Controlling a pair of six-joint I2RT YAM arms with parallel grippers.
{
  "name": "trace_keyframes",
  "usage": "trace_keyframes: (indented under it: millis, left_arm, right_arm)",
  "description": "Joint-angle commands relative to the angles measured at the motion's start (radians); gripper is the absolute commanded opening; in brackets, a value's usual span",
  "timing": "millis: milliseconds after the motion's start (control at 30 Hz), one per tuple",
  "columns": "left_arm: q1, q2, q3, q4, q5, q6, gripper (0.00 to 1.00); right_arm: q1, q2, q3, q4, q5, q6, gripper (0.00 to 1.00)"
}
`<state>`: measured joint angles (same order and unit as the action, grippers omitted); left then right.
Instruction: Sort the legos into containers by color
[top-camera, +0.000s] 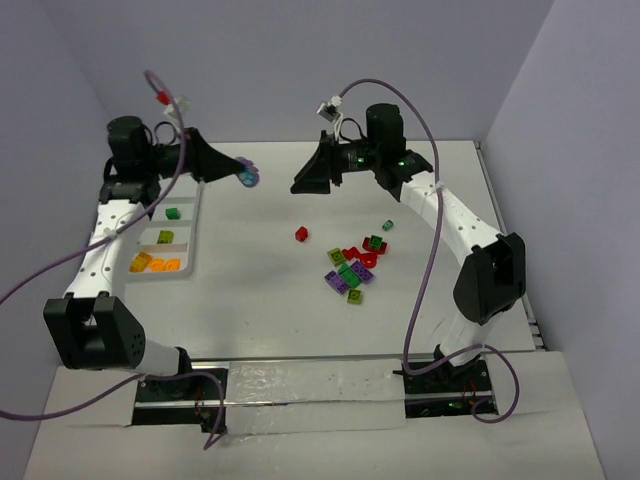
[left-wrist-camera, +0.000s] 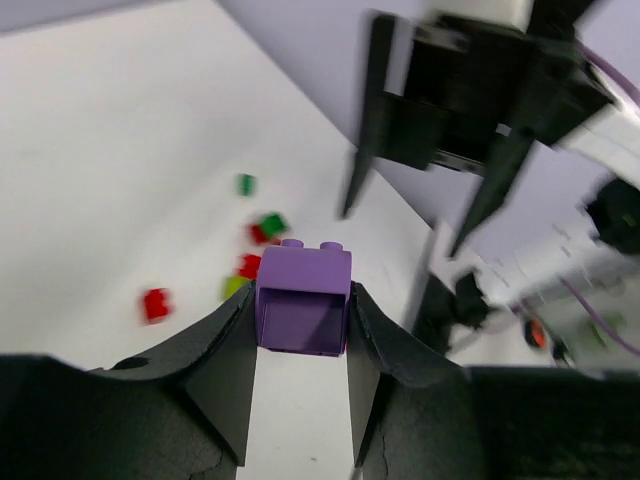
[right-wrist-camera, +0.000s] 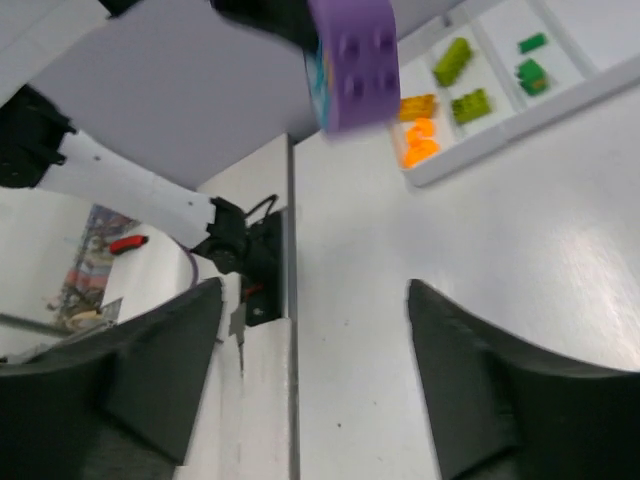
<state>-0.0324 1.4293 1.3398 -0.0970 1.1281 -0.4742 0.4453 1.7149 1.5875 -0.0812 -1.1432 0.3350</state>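
Your left hand (left-wrist-camera: 302, 310) is nearly closed, its fingers (left-wrist-camera: 235, 350) pinching a purple lego (left-wrist-camera: 305, 275) by its sides, raised off the bench (top-camera: 260, 280). Your right hand (right-wrist-camera: 315, 300) faces it, jaws wide apart and empty, not touching the brick. Green (right-wrist-camera: 530, 75), lime (right-wrist-camera: 470, 105) and orange bricks (right-wrist-camera: 420, 145) lie grouped by colour in the white tray (top-camera: 193, 240); the loose pile (top-camera: 352, 268) lies right of centre

I get a bright, even overhead view, with weak, soft shadows. Glossy strip (top-camera: 300, 385) at 6 o'clock throws glare. Left wrist feed is motion-smeared: red lego (left-wrist-camera: 155, 303) at 9 o'clock is a blob, background at 3 o'clock mushy. Right wrist: table (right-wrist-camera: 520, 260) sheen at 3 o'clock, foreground at 6 o'clock soft.
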Motion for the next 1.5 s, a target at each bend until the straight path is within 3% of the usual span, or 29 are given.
trace_keyframes:
  millis: [0, 133, 267, 500, 767, 1000, 1167, 1367, 1467]
  left_arm:
    - [0.19, 0.017, 0.084, -0.189, -0.11, 0.143, 0.0]
    - [0.312, 0.134, 0.217, -0.352, -0.349, 0.288, 0.0]
    - [0.349, 0.247, 0.313, -0.366, -0.623, 0.374, 0.0]
    - [0.355, 0.434, 0.426, -0.28, -0.798, 0.387, 0.0]
    - [0.357, 0.683, 0.592, -0.263, -1.091, 0.376, 0.0]
    - [0.36, 0.771, 0.656, -0.261, -1.122, 0.398, 0.0]
    - [0.362, 0.808, 0.654, -0.239, -1.237, 0.437, 0.01]
    - [0.374, 0.854, 0.694, -0.277, -1.27, 0.459, 0.07]
    - [0.385, 0.86, 0.699, -0.28, -1.256, 0.456, 0.16]
  right_arm:
    - [-0.059, -0.05, 0.031, -0.098, 0.086, -0.076, 0.87]
    - [-0.099, -0.055, 0.031, -0.146, 0.137, -0.135, 0.93]
    - [-0.12, -0.061, 0.033, -0.211, 0.193, -0.198, 0.94]
    - [-0.126, -0.086, 0.01, -0.264, 0.267, -0.288, 0.95]
    - [-0.139, -0.113, -0.023, -0.313, 0.321, -0.375, 0.95]
    - [-0.146, -0.119, -0.038, -0.342, 0.364, -0.422, 0.96]
    - [-0.156, -0.119, -0.058, -0.358, 0.386, -0.457, 0.96]
    - [-0.164, -0.114, -0.071, -0.377, 0.417, -0.489, 0.96]
    - [-0.165, -0.112, -0.071, -0.38, 0.423, -0.497, 0.96]
